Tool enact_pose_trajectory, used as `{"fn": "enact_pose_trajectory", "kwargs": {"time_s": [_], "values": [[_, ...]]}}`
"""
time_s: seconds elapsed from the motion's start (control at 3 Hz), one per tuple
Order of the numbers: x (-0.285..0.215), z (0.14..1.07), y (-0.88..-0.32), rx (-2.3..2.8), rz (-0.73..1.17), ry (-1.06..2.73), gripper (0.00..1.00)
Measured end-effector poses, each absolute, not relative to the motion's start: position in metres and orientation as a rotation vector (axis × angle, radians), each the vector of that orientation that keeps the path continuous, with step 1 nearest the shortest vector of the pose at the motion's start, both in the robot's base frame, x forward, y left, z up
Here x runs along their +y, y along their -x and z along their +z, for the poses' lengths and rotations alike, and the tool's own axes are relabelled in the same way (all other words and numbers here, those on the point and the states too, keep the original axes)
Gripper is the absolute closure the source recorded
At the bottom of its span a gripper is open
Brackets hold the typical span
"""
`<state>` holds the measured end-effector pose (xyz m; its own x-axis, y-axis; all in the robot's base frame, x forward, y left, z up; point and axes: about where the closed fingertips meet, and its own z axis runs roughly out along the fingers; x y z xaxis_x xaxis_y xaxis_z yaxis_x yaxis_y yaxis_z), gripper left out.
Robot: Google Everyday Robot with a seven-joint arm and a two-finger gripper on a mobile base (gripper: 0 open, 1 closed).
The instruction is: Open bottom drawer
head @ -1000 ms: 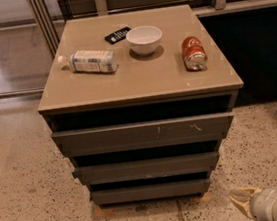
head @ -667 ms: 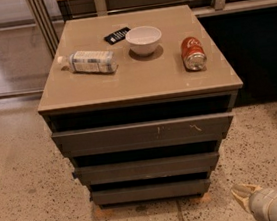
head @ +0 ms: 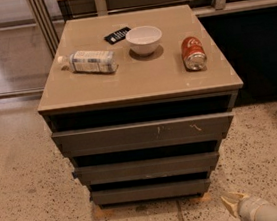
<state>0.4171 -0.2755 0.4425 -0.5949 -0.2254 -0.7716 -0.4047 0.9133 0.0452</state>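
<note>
A grey cabinet with three drawers stands in the middle of the camera view. Its bottom drawer sits lowest, close to the floor, with its front set back behind the middle drawer and top drawer. My gripper is at the lower right, low over the floor, just right of and in front of the bottom drawer's right corner. It touches nothing.
On the cabinet top lie a plastic bottle, a white bowl, a red can and a small black object. Speckled floor surrounds the cabinet. A dark wall panel stands to the right.
My gripper has shifted slightly left and down near the frame's lower right corner. The cabinet and drawers have not moved.
</note>
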Motion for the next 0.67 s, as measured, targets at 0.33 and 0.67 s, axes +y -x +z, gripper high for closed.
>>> {"fn": "enact_pose_trajectory", "kwargs": {"time_s": [0.33, 0.67], "values": [[-0.275, 0.444, -0.417, 2.228, 0.270, 0.451, 1.00], [-0.274, 0.422, -0.415, 2.231, 0.281, 0.401, 1.00]]}}
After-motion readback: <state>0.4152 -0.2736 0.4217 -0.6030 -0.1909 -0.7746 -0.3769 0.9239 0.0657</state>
